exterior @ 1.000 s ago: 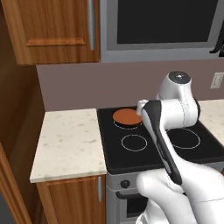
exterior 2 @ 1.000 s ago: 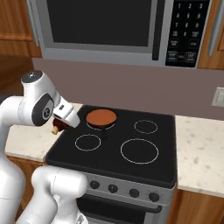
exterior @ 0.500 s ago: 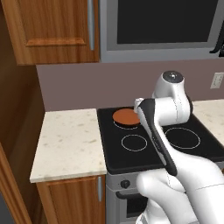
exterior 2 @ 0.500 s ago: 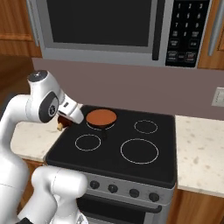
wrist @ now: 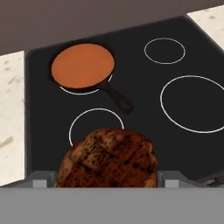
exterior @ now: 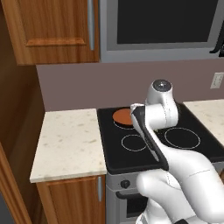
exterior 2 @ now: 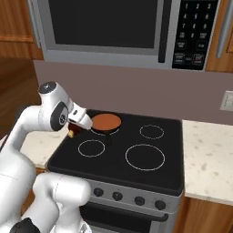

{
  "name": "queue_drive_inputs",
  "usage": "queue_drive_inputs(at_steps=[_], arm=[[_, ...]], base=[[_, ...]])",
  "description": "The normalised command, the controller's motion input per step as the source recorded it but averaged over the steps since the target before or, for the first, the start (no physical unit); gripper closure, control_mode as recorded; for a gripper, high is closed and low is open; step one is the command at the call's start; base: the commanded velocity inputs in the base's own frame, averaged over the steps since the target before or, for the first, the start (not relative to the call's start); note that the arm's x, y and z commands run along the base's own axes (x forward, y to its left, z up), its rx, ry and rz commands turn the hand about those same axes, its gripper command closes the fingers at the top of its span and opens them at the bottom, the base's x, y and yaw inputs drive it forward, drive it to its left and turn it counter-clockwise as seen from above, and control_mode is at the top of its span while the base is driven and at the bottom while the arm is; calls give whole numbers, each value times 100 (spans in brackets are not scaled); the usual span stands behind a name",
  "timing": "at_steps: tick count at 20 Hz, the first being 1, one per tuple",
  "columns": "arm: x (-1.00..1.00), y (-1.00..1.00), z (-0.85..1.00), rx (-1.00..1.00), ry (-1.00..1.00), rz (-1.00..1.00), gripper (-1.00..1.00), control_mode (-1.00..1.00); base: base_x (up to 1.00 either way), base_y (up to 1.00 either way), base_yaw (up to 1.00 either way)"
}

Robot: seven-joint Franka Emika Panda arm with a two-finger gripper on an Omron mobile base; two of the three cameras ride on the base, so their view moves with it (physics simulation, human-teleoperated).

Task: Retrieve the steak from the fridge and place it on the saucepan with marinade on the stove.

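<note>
In the hand view a dark red-brown charred steak sits between my fingertips, with the gripper shut on it. My gripper hovers at the front of the black stove, in front of the saucepan with marinade. The pan is a shallow black disc with orange-brown filling on the back-left burner, its short handle pointing toward the stove's middle. In the left base view the arm hides part of the pan. The fridge is out of view.
A microwave hangs above the stove. Speckled counters lie to the left and right. A wooden cabinet hangs at the upper left. Three other burner rings are bare.
The arm has carried the steak a little closer to the pan from the front of the stove. The pan has not moved.
</note>
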Motion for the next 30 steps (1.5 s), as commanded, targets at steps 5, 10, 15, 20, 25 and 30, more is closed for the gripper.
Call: queue_drive_inputs(at_steps=[5, 10, 15, 20, 25, 30], arm=[[94, -18, -16, -1, 1, 7, 100, -100], [85, -4, -13, 0, 8, 6, 100, -100], [88, 0, -25, 0, 3, 6, 100, -100], [99, -5, -22, 1, 0, 10, 100, -100], [86, -1, -42, 0, 1, 9, 100, -100], [55, 0, -46, 0, 6, 6, 100, -100]], base=[[0, 0, 0], [0, 0, 0], [0, 0, 0], [0, 0, 0], [0, 0, 0], [0, 0, 0]])
